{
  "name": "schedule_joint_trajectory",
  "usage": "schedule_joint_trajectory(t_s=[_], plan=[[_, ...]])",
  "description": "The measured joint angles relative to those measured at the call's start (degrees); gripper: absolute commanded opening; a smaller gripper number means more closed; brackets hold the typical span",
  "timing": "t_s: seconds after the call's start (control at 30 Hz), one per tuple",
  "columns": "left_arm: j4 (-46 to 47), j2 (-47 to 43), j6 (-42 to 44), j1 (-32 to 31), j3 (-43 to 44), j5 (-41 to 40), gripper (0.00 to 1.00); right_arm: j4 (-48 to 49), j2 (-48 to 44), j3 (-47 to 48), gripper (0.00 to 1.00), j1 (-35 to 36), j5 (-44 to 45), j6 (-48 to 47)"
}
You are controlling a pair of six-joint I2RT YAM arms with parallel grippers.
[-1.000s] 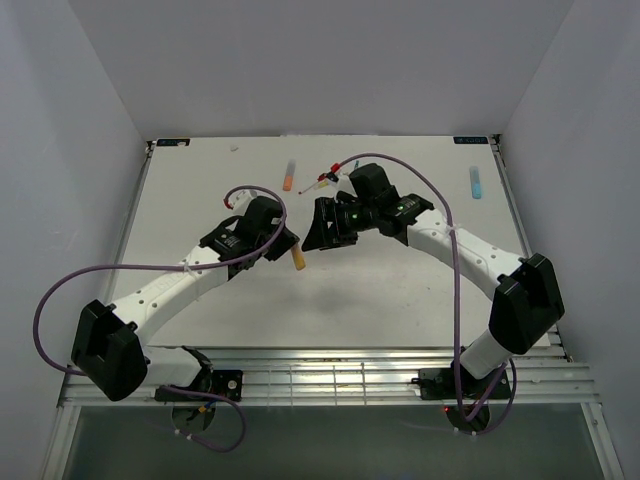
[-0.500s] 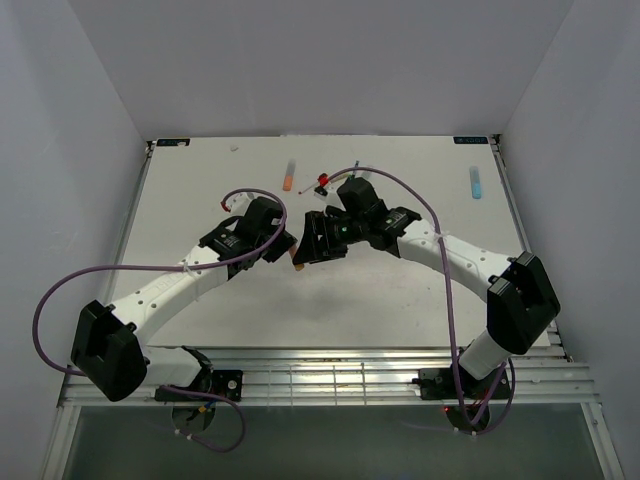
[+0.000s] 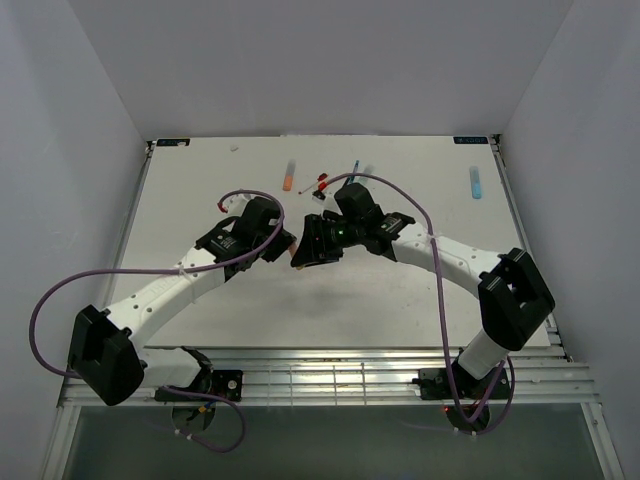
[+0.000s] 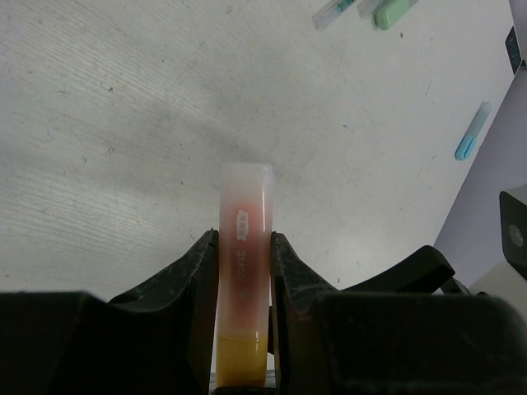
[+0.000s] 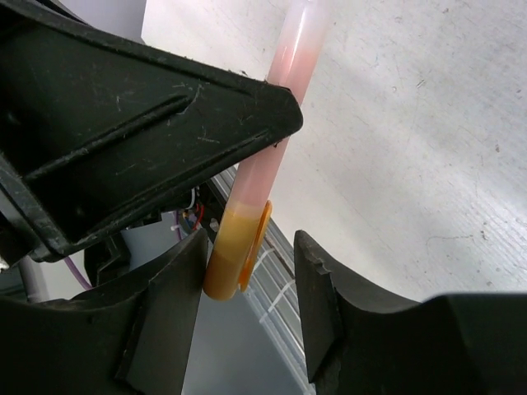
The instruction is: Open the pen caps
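Observation:
My left gripper [image 4: 243, 240] is shut on a thick translucent orange-pink pen barrel [image 4: 241, 214] and holds it above the table. The pen's orange cap [image 5: 229, 251], with its clip, sits on the end nearest my left wrist. My right gripper [image 5: 251, 247] is open with its jaws on either side of that cap; one finger [image 5: 177, 280] touches it and the other stands apart. In the top view the two grippers meet at the table's middle, left [image 3: 283, 243] and right [image 3: 303, 252]. Other capped pens lie at the back.
At the back of the table lie an orange-tipped pen [image 3: 288, 178], a red cap [image 3: 322, 181] with thin pens [image 3: 355, 165] beside it, and a blue pen [image 3: 476, 181] at the far right. The left wrist view shows a pale green cap [image 4: 394, 12].
My right gripper has moved left toward my left gripper and now straddles the orange cap. My left gripper has held the pen almost still.

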Motion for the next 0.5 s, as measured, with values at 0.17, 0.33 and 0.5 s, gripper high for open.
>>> schedule_joint_trajectory(t_s=[0.17, 0.33, 0.5], plan=[[-0.7, -0.3, -0.2, 0.0, 0.0, 0.0, 0.00, 1.4, 1.0, 0.0, 0.26, 0.1, -1.2, 0.9], [-0.9, -1.2, -0.4, 0.1, -0.3, -0.2, 0.03, 1.2, 1.7, 0.0, 0.08, 0.0, -2.1, 2.0], [0.0, -3.5, -0.2, 0.1, -2.3, 0.0, 0.48, 1.2, 1.7, -0.1, 0.08, 0.1, -2.8, 2.1]])
